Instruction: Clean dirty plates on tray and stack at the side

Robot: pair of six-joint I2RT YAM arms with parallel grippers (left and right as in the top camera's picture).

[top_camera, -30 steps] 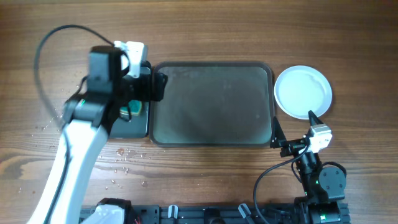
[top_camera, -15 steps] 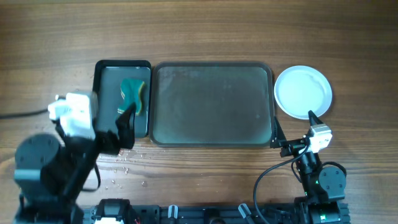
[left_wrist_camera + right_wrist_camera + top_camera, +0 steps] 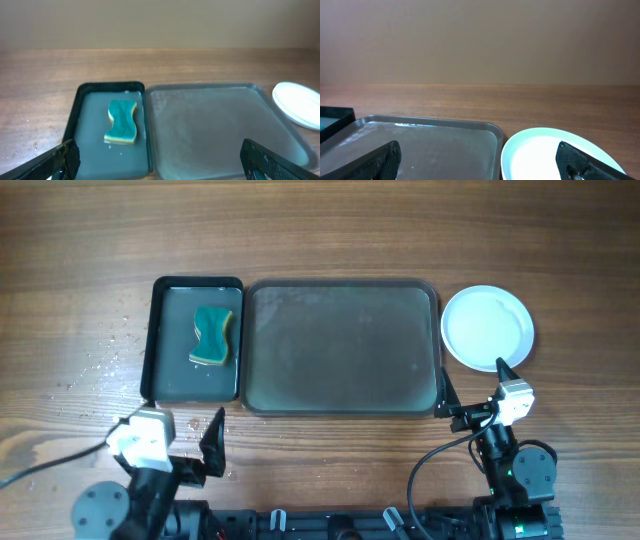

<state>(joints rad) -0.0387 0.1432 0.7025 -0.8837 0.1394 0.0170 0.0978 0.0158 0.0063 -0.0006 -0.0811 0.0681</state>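
No legible text or labels.

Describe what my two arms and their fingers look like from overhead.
The left arm and the right arm are both black with rounded joint housings. Each carries a boxy white wrist module and slim, pointed black fingers. A thin black cable loops beside the right arm.

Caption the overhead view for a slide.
Sponge in the black tray, white plates on the table right of the large tray.
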